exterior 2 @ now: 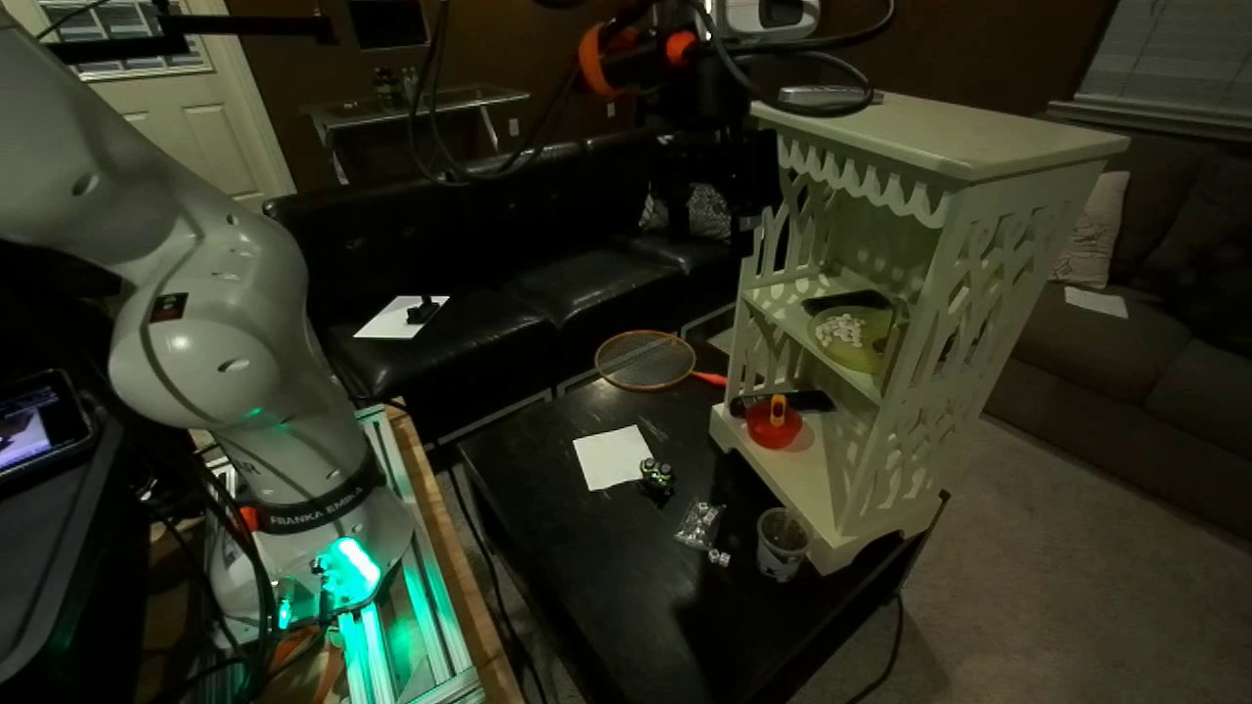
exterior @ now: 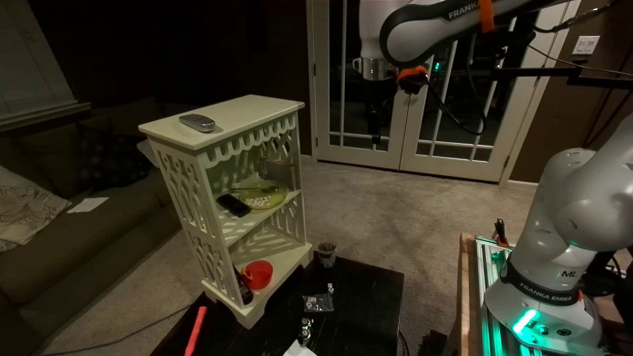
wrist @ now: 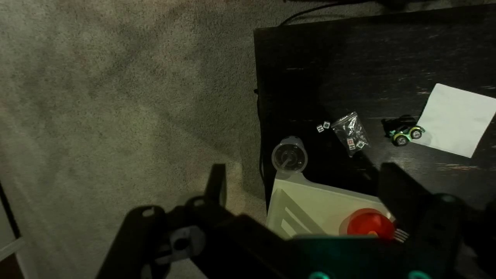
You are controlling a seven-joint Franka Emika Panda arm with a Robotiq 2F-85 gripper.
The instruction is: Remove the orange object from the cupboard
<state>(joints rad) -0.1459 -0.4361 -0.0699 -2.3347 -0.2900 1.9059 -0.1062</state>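
My hand (wrist: 302, 170) spread wide, empty, clear of the pale cupboard (exterior: 249, 112), orange object (exterior 2: 778, 411) at a red bowl (exterior: 260, 277), on the bottom shelf (exterior 2: 807, 474)

cupboard (exterior: 252, 111): cream, latticed | bowl (exterior: 262, 278): red | object (exterior 2: 779, 411): yellow-orange | table (exterior: 368, 301): black | claw (wrist: 302, 170): black
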